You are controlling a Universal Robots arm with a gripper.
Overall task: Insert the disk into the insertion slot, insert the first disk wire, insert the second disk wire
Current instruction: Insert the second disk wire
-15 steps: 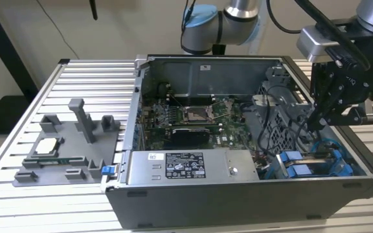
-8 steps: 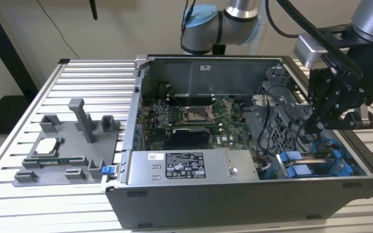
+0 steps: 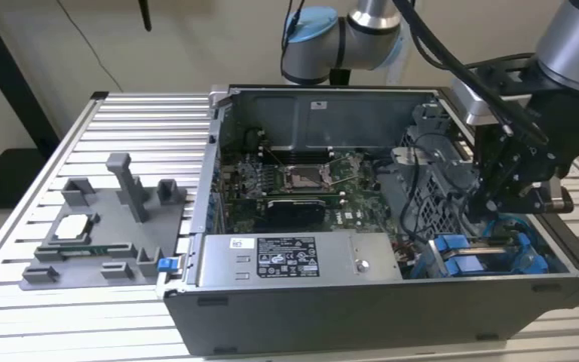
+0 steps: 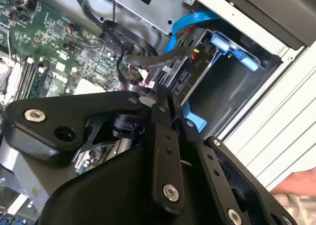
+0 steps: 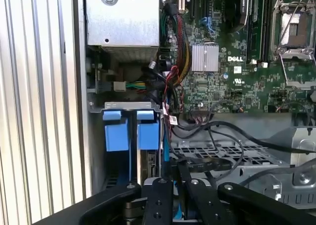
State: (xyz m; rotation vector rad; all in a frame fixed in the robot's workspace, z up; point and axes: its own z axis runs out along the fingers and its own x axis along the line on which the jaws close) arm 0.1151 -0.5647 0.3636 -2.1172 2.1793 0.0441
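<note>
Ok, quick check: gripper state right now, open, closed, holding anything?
Gripper: closed on a black cable connector, down inside the computer case beside the blue-railed insertion slot.

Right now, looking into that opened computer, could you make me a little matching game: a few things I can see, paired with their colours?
Things:
1. claw
2. insertion slot rails
3. motherboard
4. parts stand on the table

Colours:
A. green
B. grey
C. black
D. bright blue

Pairs: 1-C, 2-D, 3-A, 4-B
</note>
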